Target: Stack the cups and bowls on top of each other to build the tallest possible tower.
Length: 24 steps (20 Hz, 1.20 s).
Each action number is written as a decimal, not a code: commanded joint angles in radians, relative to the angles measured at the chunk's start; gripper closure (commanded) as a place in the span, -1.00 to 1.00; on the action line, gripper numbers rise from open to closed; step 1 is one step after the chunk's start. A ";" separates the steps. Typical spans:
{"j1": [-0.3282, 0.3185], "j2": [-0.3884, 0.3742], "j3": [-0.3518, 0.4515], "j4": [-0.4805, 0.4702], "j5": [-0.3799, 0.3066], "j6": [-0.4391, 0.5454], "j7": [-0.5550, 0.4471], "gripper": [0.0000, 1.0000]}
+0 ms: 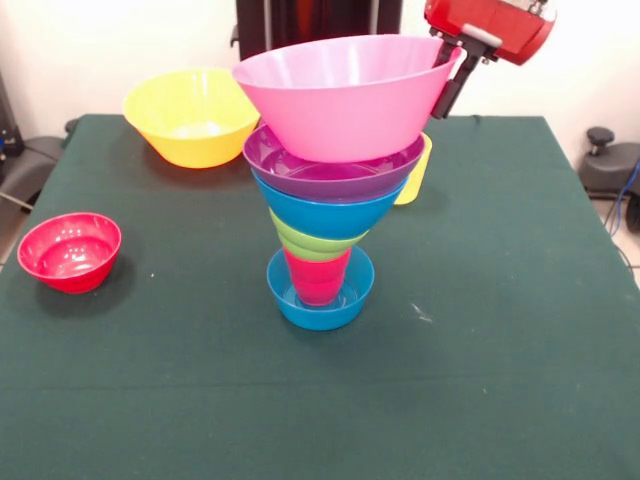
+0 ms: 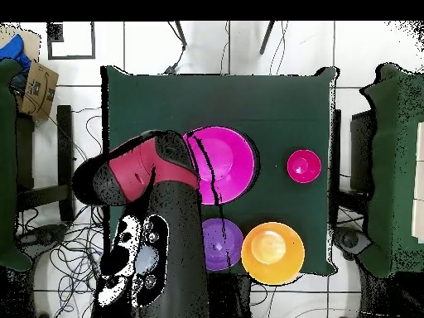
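Tower [image 1: 322, 240]: blue base bowl, red cup, green, blue, purple bowls, pink bowl [image 1: 345, 95] tilted on top. Gripper [image 1: 452, 75] clamped on the pink bowl's rim. Red bowl [image 1: 70, 251] well apart from the tower.

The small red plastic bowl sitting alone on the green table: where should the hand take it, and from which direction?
Probably by the rim, coming straight down from above. The small glossy red plastic bowl stands upright with its mouth open, well apart from the tower, so one finger can go inside and one outside its thin wall. Its sloped, slick sides would likely slip in a side grasp.
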 commanded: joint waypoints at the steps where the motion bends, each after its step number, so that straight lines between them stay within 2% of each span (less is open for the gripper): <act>1: 0.011 0.046 0.072 0.067 -0.083 -0.059 -0.116 1.00; 5: 0.019 0.057 0.068 0.053 -0.091 -0.047 -0.119 1.00; 10: 0.010 0.071 0.077 0.028 -0.126 -0.039 -0.193 1.00; 15: 0.010 0.073 0.084 0.025 -0.137 -0.020 -0.209 1.00; 24: -0.052 0.053 0.137 0.067 -0.106 0.015 -0.292 1.00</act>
